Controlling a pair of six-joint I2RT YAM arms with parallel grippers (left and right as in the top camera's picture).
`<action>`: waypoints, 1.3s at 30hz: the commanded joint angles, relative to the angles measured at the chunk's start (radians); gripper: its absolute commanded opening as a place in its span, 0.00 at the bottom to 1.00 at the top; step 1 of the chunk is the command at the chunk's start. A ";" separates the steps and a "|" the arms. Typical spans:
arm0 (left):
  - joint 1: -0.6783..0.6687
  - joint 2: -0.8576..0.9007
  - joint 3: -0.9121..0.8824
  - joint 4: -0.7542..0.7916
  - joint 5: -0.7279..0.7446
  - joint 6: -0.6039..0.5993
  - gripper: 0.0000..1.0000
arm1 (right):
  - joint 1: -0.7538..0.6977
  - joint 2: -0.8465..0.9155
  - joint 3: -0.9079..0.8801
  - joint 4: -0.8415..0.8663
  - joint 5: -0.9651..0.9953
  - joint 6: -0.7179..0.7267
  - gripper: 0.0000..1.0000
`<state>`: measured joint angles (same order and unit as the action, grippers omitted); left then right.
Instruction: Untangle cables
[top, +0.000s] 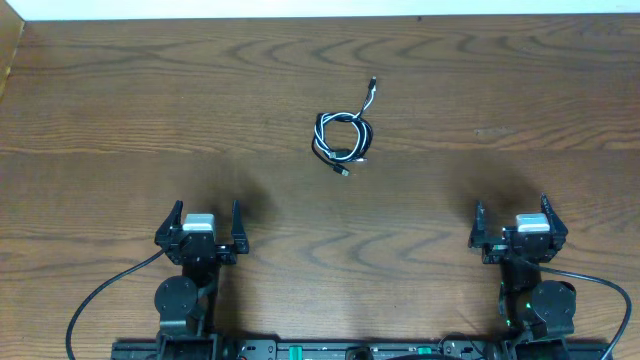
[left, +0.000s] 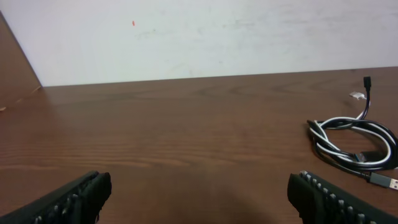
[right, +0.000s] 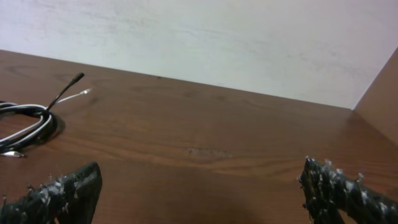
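My left end effector (top: 208, 208) has its fingers spread wide apart with nothing between them, well above the near edge of the wooden tabletop (top: 120, 120). My right end effector (top: 512, 204) is the same, fingers wide apart and empty, well off to the other side of that near edge. The cables (top: 340, 117) lie between my two arms but farther out, well apart from both, near the middle of the tabletop. The black cord and the white cord are wound together into one small loose coil. A black plug end (top: 373, 80) trails out of the coil toward the far edge, and a small metal-tipped plug (top: 343, 172) sticks out on the side toward me. A pale wall (left: 186, 37) rises behind the tabletop.
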<state>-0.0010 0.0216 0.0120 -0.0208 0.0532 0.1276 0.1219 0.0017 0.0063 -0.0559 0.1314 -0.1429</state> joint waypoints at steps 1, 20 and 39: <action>0.005 0.002 -0.008 -0.050 -0.012 -0.009 0.96 | -0.006 0.003 -0.002 -0.001 0.013 -0.008 0.99; 0.005 0.002 -0.008 -0.050 -0.012 -0.009 0.96 | -0.006 0.003 -0.002 -0.001 0.013 -0.008 0.99; 0.005 0.002 -0.008 -0.050 -0.012 -0.009 0.96 | -0.033 0.003 -0.002 -0.002 0.012 -0.008 0.99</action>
<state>-0.0010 0.0216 0.0120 -0.0212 0.0532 0.1276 0.1032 0.0017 0.0063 -0.0559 0.1318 -0.1429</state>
